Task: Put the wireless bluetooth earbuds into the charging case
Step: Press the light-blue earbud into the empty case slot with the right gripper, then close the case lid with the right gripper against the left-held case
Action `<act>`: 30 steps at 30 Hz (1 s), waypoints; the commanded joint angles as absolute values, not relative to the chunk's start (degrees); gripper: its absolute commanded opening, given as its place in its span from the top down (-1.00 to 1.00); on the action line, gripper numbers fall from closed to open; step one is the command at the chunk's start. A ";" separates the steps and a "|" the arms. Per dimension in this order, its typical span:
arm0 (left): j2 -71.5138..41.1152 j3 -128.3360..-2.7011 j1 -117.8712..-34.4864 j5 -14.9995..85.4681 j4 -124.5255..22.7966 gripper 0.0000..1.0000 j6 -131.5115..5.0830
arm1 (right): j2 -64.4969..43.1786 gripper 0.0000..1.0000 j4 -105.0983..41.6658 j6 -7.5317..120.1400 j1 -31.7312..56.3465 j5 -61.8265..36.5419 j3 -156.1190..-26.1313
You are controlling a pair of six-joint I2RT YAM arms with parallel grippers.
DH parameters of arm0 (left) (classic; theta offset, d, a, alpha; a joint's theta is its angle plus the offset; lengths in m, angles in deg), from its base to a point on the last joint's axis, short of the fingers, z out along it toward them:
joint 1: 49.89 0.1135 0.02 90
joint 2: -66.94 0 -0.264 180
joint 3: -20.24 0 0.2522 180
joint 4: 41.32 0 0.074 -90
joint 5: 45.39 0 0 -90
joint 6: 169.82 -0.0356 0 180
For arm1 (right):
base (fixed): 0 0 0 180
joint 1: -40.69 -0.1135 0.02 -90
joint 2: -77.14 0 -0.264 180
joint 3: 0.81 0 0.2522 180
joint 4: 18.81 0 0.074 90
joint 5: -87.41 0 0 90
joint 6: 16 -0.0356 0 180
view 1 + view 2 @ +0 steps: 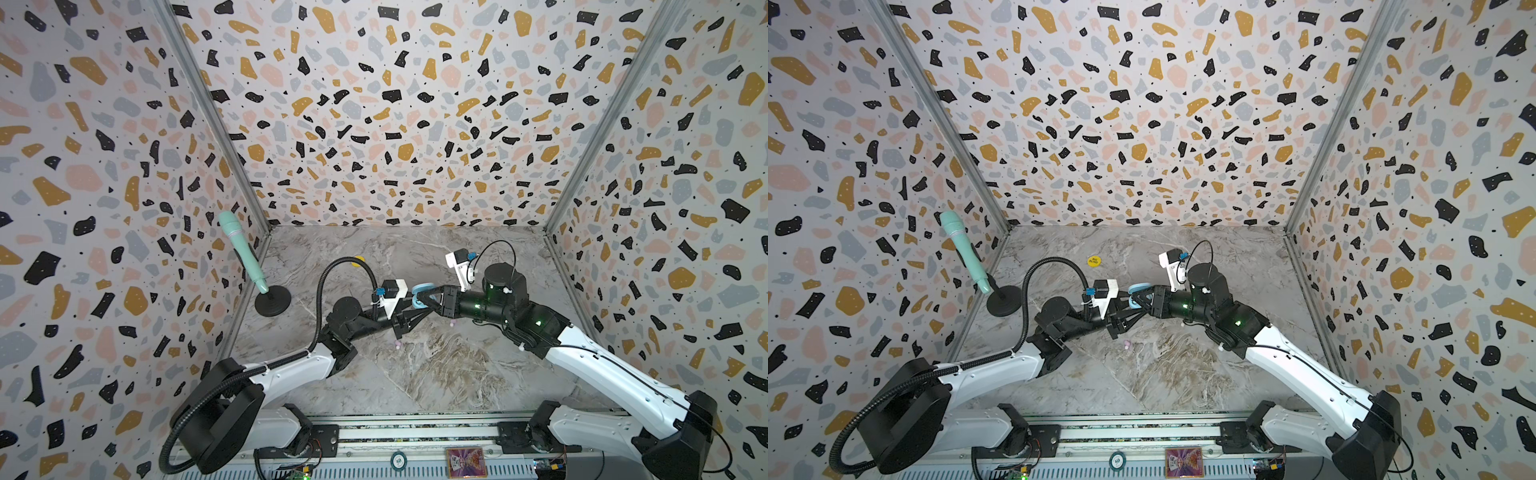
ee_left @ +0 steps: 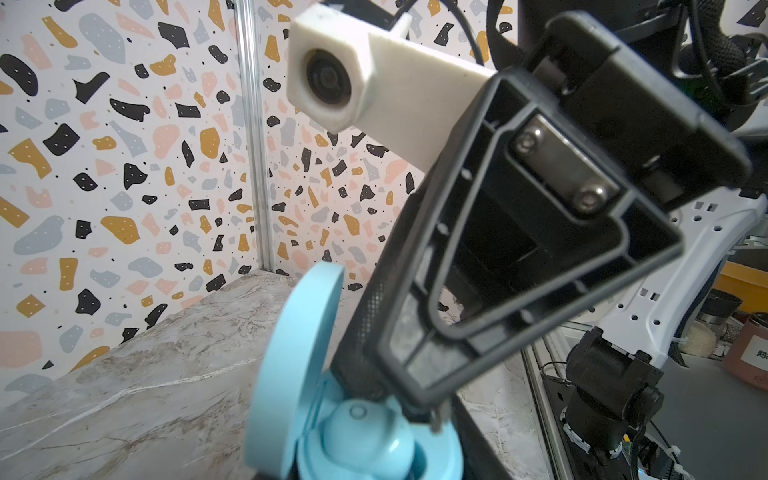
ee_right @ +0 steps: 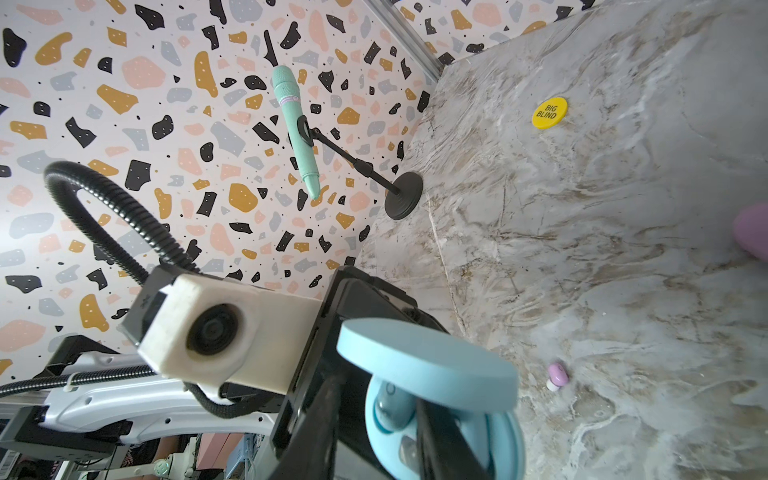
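Note:
A light blue charging case [image 1: 422,289] [image 1: 1137,287] hangs above the table's middle with its lid up, and my left gripper [image 1: 414,311] is shut on its base. A blue earbud [image 2: 365,432] [image 3: 392,409] sits in one of its wells. My right gripper [image 3: 386,430] [image 1: 422,298] reaches into the case from the right. Its fingers stand apart on either side of that bud. A pink earbud [image 3: 557,376] [image 1: 398,343] [image 1: 1127,344] lies on the marble below the left gripper. Another pink earbud [image 1: 452,323] lies under the right arm.
A teal microphone [image 1: 243,253] [image 3: 297,133] on a black round stand [image 1: 272,301] is at the left wall. A yellow disc [image 1: 1094,260] [image 3: 549,113] lies toward the back. A mauve rounded thing [image 3: 754,237] shows at the right wrist view's edge. Patterned walls close in three sides.

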State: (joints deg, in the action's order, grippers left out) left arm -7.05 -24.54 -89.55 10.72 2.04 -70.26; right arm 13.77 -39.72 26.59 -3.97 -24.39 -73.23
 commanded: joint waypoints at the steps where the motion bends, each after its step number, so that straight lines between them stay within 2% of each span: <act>1: -4.92 -25.40 -89.88 11.28 6.89 0.70 -71.70 | 15.33 0.31 -44.94 27.69 -4.31 -22.68 -76.15; 11: -4.77 -25.42 -89.88 12.76 4.64 0.71 -73.07 | 16.00 0.25 -55.49 29.60 -4.56 -20.95 -83.23; 16: -4.90 -25.75 -89.88 12.87 3.92 0.71 -73.39 | 12.28 0.23 -62.99 33.17 -4.57 -18.55 -90.67; 24: -4.69 -25.86 -89.88 12.47 3.19 0.70 -73.27 | -0.34 -0.04 -76.63 39.83 -1.82 -16.05 -108.04; 30: -4.37 -26.30 -89.89 12.52 2.66 0.70 -73.56 | -7.49 0.15 -83.38 43.75 -2.12 -16.95 -116.59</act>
